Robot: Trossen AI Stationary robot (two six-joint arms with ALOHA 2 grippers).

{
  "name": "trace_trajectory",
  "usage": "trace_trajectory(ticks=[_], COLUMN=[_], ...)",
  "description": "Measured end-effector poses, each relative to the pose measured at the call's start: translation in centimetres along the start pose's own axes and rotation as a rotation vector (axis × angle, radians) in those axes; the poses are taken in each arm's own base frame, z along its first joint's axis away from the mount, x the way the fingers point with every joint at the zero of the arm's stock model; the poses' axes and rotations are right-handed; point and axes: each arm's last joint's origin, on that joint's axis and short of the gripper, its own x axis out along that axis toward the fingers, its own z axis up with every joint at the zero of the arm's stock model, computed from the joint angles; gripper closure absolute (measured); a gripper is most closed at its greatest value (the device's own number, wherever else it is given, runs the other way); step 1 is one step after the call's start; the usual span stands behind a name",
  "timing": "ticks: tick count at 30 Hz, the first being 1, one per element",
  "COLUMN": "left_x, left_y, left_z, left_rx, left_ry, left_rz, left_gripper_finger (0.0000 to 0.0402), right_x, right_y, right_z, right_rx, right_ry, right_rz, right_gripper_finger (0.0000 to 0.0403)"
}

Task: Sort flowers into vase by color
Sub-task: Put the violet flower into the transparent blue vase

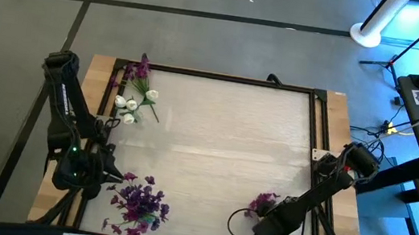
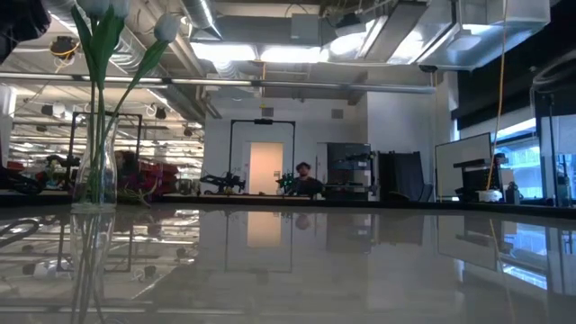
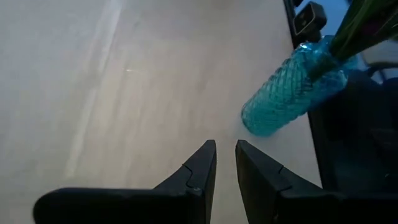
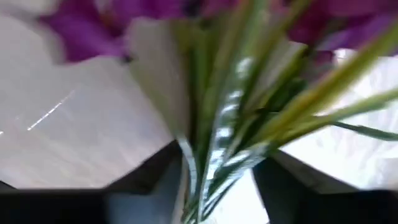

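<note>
A purple flower (image 1: 265, 199) lies on the table near its front right. My right gripper (image 1: 265, 212) points down over it, open, with the flower's green stems and leaves (image 4: 214, 155) between its fingers (image 4: 158, 171). A teal vase (image 3: 283, 96) at the front left holds a bunch of purple flowers (image 1: 137, 202). My left gripper (image 1: 114, 174) hangs beside that vase, above the table. Its fingers (image 3: 205, 162) stand a narrow gap apart with nothing between them. At the far left a clear vase (image 2: 94, 171) holds white-budded flowers (image 1: 131, 106). A purple sprig (image 1: 142, 68) shows just beyond them. My right gripper comes at the purple flower from above, with its stems and leaves (image 4: 211, 186) in the gap between the two fingers. The view is blurred, and I cannot tell whether the fingers touch the stems.
A black cable (image 1: 238, 223) loops out from my right gripper. A black frame (image 1: 231, 78) borders the pale table top, with wooden strips outside it. The table's middle (image 1: 221, 151) is bare.
</note>
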Motion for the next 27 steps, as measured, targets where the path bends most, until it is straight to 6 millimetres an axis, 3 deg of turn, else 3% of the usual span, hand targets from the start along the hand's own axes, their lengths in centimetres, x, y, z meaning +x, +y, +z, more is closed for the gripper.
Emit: trace_trajectory(ticks=[5,7,9,11,15,19,27], left_x=[1.4,1.7,2.0,2.2,2.9,3.3,5.0], left_y=[0.4,0.4,0.3,0.1,-0.3,-0.8,-2.4], left_z=[-1.3,-1.6,-1.8,-2.0,-2.5,-2.9,-4.2], left_rx=[0.0,0.0,0.002,0.004,0.002,-0.019,-0.029], left_ry=[-0.044,-0.046,-0.045,-0.043,-0.028,-0.026,-0.034], left_rz=[-0.035,-0.036,-0.033,-0.033,-0.025,-0.031,-0.068], left_gripper_finger=[0.0343,0.0343,0.0343,0.0343,0.0343,0.0343,0.0343], right_x=[0.0,-0.2,-0.7,-2.0,-6.6,-9.7,-12.4], right_y=[0.0,-0.1,-0.1,0.0,1.2,3.2,7.0], right_z=[0.1,0.1,0.1,0.4,0.3,0.6,1.7], right_rx=[-0.003,-0.006,-0.012,-0.03,-0.124,-0.259,-0.575], right_ry=[-0.044,-0.06,-0.12,-0.289,-0.694,-1.035,-1.477], right_rz=[-0.014,-0.015,-0.015,-0.035,0.004,0.075,0.225], right_gripper_finger=[0.0361,0.0388,0.0382,0.0373,0.039,0.0388,0.0396])
